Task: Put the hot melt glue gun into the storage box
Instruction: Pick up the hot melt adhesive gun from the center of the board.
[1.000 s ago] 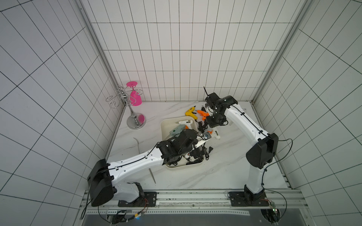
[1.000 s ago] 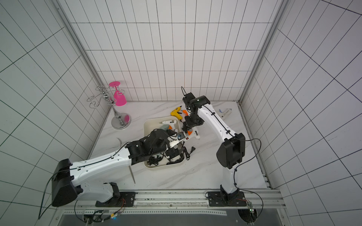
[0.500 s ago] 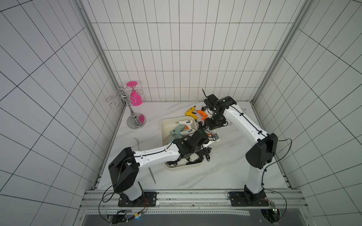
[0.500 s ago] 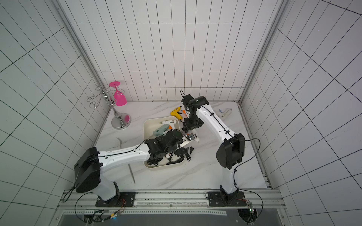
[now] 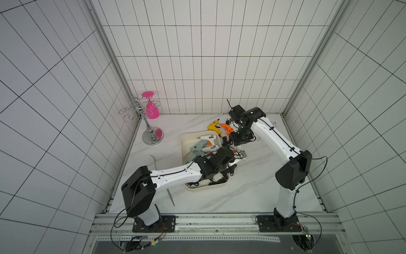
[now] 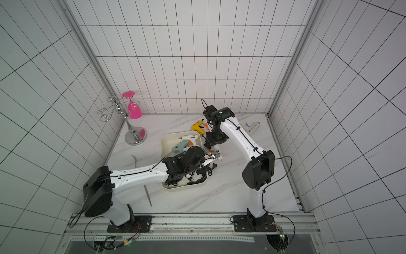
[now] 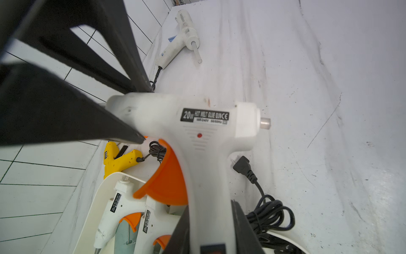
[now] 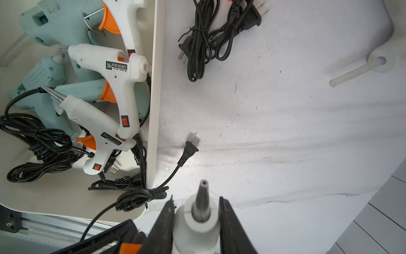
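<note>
A white hot melt glue gun (image 7: 197, 132) with an orange trigger hangs just past the right rim of the cream storage box (image 5: 206, 188). My left gripper (image 7: 211, 220) is shut on its handle. My right gripper (image 8: 196, 204) is shut on its barrel just behind the metal nozzle (image 8: 201, 193), and its black fingers (image 7: 87, 114) show in the left wrist view. In both top views the two grippers (image 5: 232, 157) (image 5: 240, 143) meet beside the box (image 6: 182, 189). Several white and teal glue guns with cords lie inside the box (image 8: 153, 88).
A yellow glue gun (image 5: 213, 127) and an orange one (image 5: 227, 128) lie behind the box. Another white gun (image 6: 252, 127) lies by the far right wall. Loose plugs and cord bundles (image 8: 202, 44) (image 8: 189, 149) lie on the table. A chrome rack with a pink glass (image 5: 151, 123) stands far left.
My left arm swung from over the box toward its right rim and its jaws closed on the glue gun's handle. The right gripper kept its hold and barely moved.
</note>
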Available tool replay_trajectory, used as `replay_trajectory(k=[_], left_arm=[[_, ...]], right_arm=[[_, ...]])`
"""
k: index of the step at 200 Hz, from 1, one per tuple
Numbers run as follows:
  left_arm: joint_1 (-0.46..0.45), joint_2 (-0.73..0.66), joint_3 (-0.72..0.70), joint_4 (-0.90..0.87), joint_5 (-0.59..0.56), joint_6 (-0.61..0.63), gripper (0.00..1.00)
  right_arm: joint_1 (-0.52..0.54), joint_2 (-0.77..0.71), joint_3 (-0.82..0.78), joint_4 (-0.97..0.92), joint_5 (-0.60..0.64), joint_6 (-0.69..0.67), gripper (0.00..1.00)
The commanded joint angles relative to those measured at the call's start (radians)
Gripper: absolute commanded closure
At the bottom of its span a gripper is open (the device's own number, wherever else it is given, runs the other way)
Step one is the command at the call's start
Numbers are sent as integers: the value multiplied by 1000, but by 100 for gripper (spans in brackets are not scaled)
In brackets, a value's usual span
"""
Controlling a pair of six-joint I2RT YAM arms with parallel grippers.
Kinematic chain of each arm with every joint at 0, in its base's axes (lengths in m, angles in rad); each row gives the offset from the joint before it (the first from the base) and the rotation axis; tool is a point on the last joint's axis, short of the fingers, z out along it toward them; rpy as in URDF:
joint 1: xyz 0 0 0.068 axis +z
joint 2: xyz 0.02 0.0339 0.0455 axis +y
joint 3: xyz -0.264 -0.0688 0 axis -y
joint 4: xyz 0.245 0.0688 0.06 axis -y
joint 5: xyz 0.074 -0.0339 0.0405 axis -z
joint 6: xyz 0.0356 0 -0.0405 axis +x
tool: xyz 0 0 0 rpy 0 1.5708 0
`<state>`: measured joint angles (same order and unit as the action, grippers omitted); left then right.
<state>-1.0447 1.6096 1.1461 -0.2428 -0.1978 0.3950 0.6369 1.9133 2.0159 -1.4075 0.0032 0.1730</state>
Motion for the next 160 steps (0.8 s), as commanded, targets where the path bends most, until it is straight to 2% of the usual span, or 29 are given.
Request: replay_trajectory(k=[1,18,29,39,49,74,97,99,108,113,135,160], left_arm=[[-7,-32,1,-13,40,20,82],[-7,-59,11,-30,52,24,86],[-6,-85,21,-48,69,31,87],[-5,-112,25,-61,94,33,87],[-1,-143,20,-66,122,34,87],[1,-208,18,-98,138,31,88],[1,-266,6,-121,138,8,88],[2,-271,4,-121,137,5,88],[1,-292,-8,-127,149,0,88],[0,-305,-17,-125,155,-2,88],[2,-346,-54,-107,156,-20,88],[13,-352,-60,-99,82,-67,88]], right_arm=[[14,-23,76,-3,-31,7,100],[12,-37,98,-1,-35,1,96],[0,-51,109,3,-54,-9,86],[-27,-77,95,35,-79,-10,72],[-69,-112,64,88,-123,-3,61],[-194,-204,0,218,-246,30,51],[-284,-274,-53,319,-306,53,42],[-293,-279,-58,328,-311,54,38],[-321,-298,-81,365,-333,71,34],[-333,-305,-92,384,-347,77,25],[-369,-314,-124,437,-354,92,21],[-405,-311,-173,445,-308,114,21]])
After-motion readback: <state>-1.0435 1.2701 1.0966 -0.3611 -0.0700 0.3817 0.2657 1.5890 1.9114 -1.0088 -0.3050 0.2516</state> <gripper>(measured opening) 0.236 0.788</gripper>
